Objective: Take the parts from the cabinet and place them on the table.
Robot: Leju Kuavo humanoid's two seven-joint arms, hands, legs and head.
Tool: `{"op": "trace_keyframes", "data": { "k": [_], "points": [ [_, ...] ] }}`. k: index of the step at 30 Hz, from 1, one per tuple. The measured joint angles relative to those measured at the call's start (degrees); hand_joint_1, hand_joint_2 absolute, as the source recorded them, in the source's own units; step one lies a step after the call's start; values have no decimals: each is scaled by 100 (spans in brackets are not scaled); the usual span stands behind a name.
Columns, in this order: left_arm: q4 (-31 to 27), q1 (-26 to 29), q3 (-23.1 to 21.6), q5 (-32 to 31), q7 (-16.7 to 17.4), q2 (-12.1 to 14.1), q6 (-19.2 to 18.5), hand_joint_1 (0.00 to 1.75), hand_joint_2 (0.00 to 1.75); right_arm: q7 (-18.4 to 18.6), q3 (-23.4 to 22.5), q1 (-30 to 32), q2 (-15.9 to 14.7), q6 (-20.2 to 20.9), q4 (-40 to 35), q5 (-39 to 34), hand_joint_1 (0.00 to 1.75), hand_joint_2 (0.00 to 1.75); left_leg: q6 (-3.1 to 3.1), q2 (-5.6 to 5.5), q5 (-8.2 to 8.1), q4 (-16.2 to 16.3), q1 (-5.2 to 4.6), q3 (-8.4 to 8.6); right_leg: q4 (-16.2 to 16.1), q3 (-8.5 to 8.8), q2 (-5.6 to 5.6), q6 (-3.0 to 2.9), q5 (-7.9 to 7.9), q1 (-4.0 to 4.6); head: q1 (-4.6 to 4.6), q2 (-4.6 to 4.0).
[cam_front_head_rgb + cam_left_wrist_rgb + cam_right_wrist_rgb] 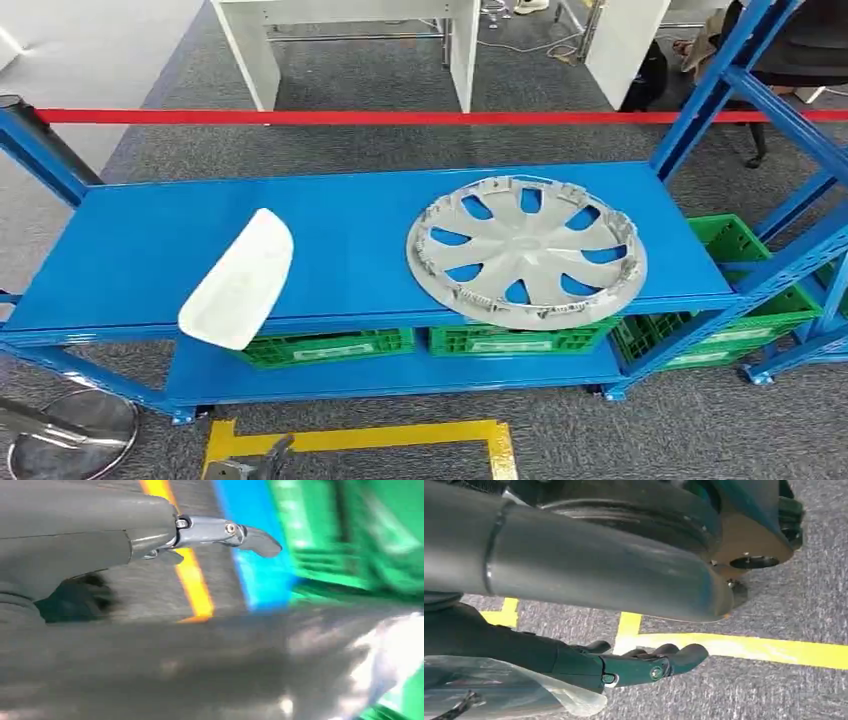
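Note:
A white curved shell part (240, 280) lies on the blue shelf top (350, 225), its near end hanging over the front edge. To its right a silver wheel cover (527, 250) lies flat, also reaching past the front edge. My left hand (150, 535) hangs low over the floor near the shelf's bottom level, thumb (250, 536) stretched out, nothing in it; that view is blurred. My right hand (624, 667) hangs over grey carpet and yellow tape, fingers (679, 657) extended and empty. Both hands are well below and apart from the parts.
Green crates (500, 340) sit on the lower shelf, and more (745, 300) on the rack at right. Blue uprights (715, 90) frame the shelf. A shiny round metal base (70, 432) is on the floor at lower left. Yellow tape (360, 437) marks the carpet; red tape (400, 117) runs behind.

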Motion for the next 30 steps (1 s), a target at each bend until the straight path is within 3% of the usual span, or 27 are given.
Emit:
{"op": "trace_keyframes", "data": {
  "k": [10,17,30],
  "points": [
    [-1560,169,273,-1613,-46,105,442,0,175,-129,46,-16,81,-59,92,-90,0,0,0,2,1,0,0,1,0,-1,6,0,1,0,-4,0],
    [-2355,234,570,-2800,-50,138,850,0,175,-201,94,-18,122,-94,146,-124,0,0,0,2,1,0,0,0,1,-1,5,0,0,0,-2,0],
    [-3289,364,1500,-5235,217,90,1484,0,175,-288,153,-19,162,-111,203,-195,0,0,-2,2,2,0,0,1,2,0,6,0,1,0,-2,0]
  ]
}}
